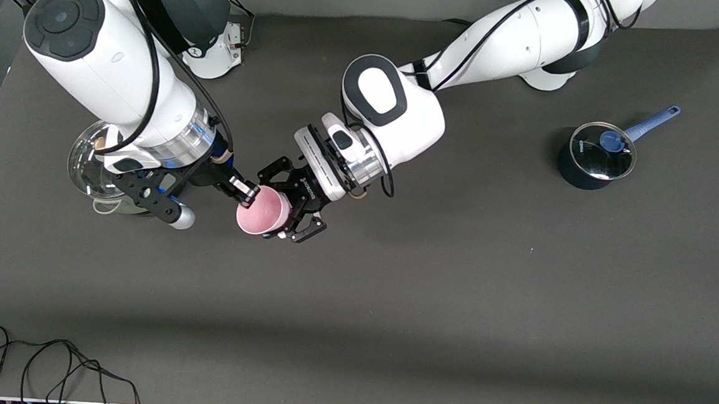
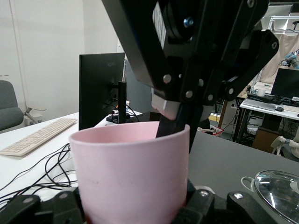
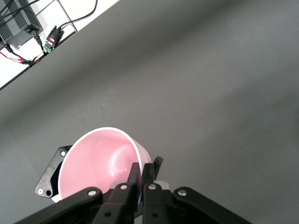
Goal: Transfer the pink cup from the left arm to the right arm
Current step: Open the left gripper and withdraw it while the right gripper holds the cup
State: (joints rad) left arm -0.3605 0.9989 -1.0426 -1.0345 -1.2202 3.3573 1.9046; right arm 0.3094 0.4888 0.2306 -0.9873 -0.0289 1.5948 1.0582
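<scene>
The pink cup (image 1: 263, 213) is up over the middle of the table, its mouth tipped toward the right arm's end. My left gripper (image 1: 279, 204) is shut on the cup's body, a finger on each side of it (image 2: 131, 172). My right gripper (image 1: 246, 196) is shut on the cup's rim, one finger inside the cup and one outside. In the right wrist view the cup (image 3: 98, 163) opens toward the camera and my right gripper (image 3: 141, 175) pinches its wall. Both grippers hold the cup.
A dark blue saucepan (image 1: 596, 155) with a glass lid and blue handle stands toward the left arm's end. A glass-lidded pot (image 1: 87, 157) sits partly hidden under the right arm. A black cable (image 1: 44, 364) lies near the table's edge by the front camera.
</scene>
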